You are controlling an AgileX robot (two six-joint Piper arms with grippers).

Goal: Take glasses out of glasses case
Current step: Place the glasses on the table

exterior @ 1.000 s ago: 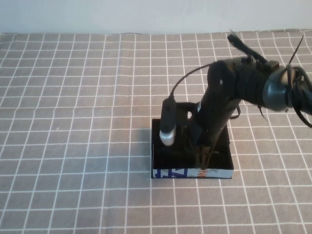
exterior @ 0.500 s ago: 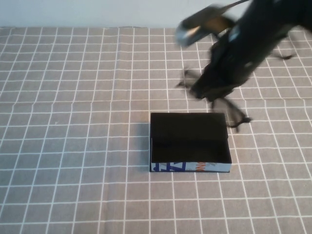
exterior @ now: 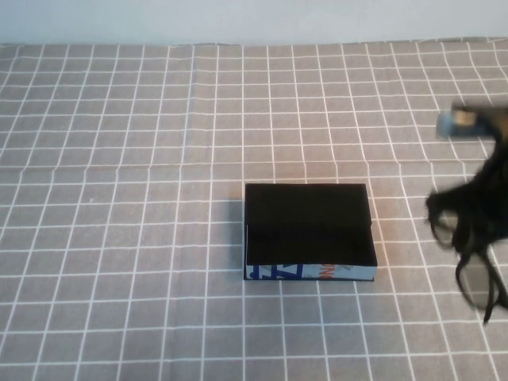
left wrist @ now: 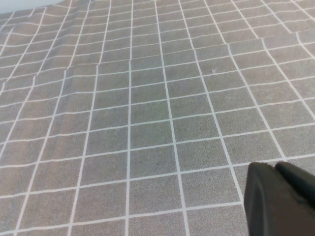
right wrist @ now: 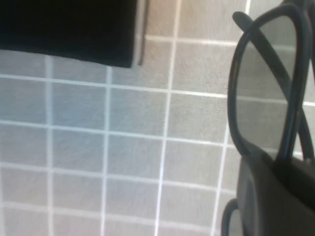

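The glasses case (exterior: pixel 309 230) stands open near the middle of the checked cloth, its black inside bare and its printed light edge toward me. A corner of it shows in the right wrist view (right wrist: pixel 69 29). My right gripper (exterior: pixel 486 194) is at the right edge of the table, to the right of the case, shut on the black glasses (exterior: pixel 475 266), which hang below it above the cloth. In the right wrist view the gripper (right wrist: pixel 281 164) pinches the frame of the glasses (right wrist: pixel 295 88) beside a lens. My left gripper (left wrist: pixel 276 171) is out of the high view; its fingers lie together over bare cloth.
A grey cloth (exterior: pixel 119 238) with a white grid covers the whole table, with a crease running across it behind the case. A pale wall (exterior: pixel 238 20) closes the far side.
My right gripper reached into the case, lifted the glasses out and up behind it, then swung them to the right side of the table. The case stayed put.
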